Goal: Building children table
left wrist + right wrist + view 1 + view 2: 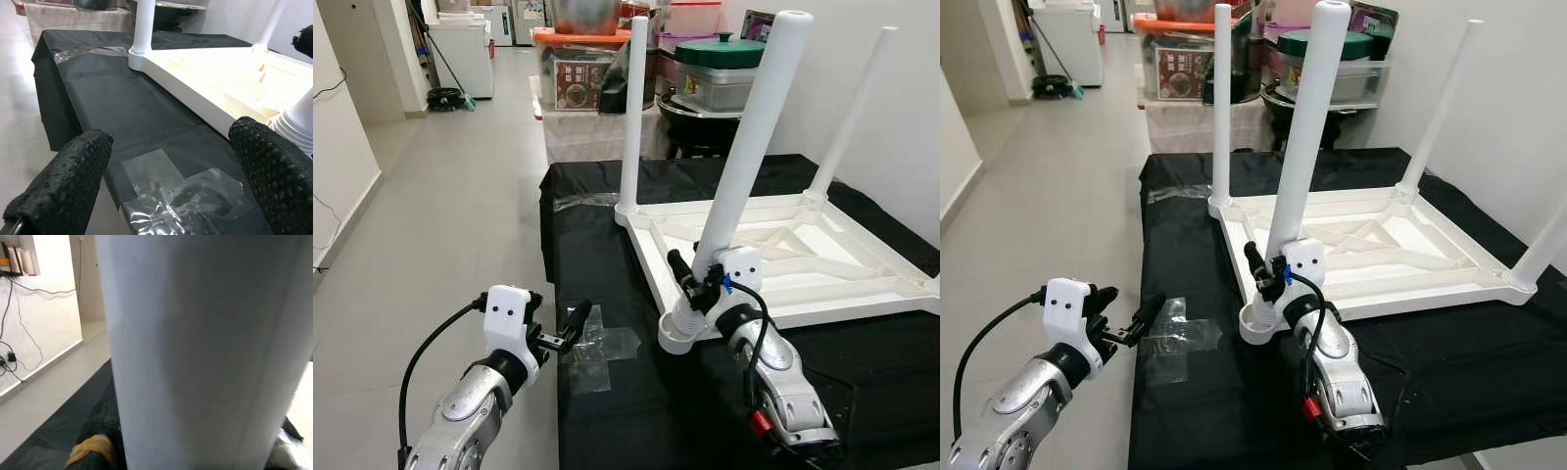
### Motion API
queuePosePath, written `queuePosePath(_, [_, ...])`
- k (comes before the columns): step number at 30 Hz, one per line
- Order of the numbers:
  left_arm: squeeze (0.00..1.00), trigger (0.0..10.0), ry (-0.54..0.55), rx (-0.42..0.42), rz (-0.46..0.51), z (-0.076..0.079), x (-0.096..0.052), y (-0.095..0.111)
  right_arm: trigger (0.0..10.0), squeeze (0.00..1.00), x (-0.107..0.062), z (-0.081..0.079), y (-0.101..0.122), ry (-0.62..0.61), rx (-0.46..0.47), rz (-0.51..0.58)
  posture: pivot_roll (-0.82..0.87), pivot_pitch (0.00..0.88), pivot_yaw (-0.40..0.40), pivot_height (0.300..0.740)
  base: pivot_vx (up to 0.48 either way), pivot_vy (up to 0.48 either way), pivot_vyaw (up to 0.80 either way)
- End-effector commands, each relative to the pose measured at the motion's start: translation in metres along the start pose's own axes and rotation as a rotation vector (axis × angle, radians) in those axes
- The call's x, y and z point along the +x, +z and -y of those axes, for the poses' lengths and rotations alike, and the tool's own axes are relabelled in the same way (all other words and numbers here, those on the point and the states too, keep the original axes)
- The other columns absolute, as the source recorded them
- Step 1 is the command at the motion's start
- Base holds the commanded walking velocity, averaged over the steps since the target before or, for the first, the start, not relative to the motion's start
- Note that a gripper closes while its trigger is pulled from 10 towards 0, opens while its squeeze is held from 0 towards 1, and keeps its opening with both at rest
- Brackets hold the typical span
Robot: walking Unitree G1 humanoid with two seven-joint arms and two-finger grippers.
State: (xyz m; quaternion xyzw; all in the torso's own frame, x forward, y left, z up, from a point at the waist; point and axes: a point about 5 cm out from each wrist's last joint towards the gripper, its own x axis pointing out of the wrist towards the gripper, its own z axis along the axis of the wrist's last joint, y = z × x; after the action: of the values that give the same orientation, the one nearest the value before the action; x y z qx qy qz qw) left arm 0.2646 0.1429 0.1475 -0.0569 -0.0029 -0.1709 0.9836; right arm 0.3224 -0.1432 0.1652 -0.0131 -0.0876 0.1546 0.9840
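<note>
While my left gripper (563,333) hovers with its two black fingers spread apart at the near left edge of the black cloth-covered work surface (597,245), it touches nothing. Just beyond it, patches of clear crinkled tape (602,345) lie stuck on the cloth. To the right, the white plastic children's table (783,250) lies upside down on the cloth, its long white tubular legs pointing upward. My right gripper (697,286) is clamped around the near white tubular leg (744,157) low down, just above the round socket at the table's near corner; the leg leans slightly. Storage boxes (582,69) stand behind.
</note>
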Motion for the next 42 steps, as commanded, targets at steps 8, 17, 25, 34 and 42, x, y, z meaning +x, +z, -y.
queuePosePath(8, [0.0, 10.0, 0.003, -0.009, -0.011, 0.0, 0.001, -0.003, 0.0, 0.0, -0.003, -0.009, -0.006, 0.006, 0.028, 0.003, 0.08, 0.0, -0.046, 0.74, 0.0, 0.0, 0.0])
queuePosePath(17, [0.0, 10.0, 0.007, -0.011, -0.015, -0.002, 0.0, -0.004, 0.0, 0.0, -0.008, -0.007, -0.014, -0.003, 0.034, -0.034, 0.08, 0.0, -0.045, 0.74, 0.0, 0.0, 0.0])
queuePosePath(25, [0.0, 10.0, 0.0, -0.016, -0.021, 0.0, 0.002, -0.005, 0.0, 0.0, -0.016, -0.012, -0.027, 0.097, 0.087, -0.172, 0.07, 0.0, -0.04, 0.74, 0.0, 0.0, 0.0])
queuePosePath(34, [0.0, 10.0, -0.002, -0.019, -0.029, 0.0, 0.003, -0.006, 0.0, 0.0, -0.021, -0.022, -0.031, 0.286, 0.085, -0.272, 0.07, 0.0, -0.047, 0.74, 0.0, 0.0, 0.0])
queuePosePath(42, [0.0, 10.0, 0.0, -0.02, -0.036, 0.0, 0.002, -0.008, 0.0, 0.0, -0.022, -0.027, -0.03, 0.291, 0.094, -0.269, 0.07, 0.0, -0.047, 0.74, 0.0, 0.0, 0.0])
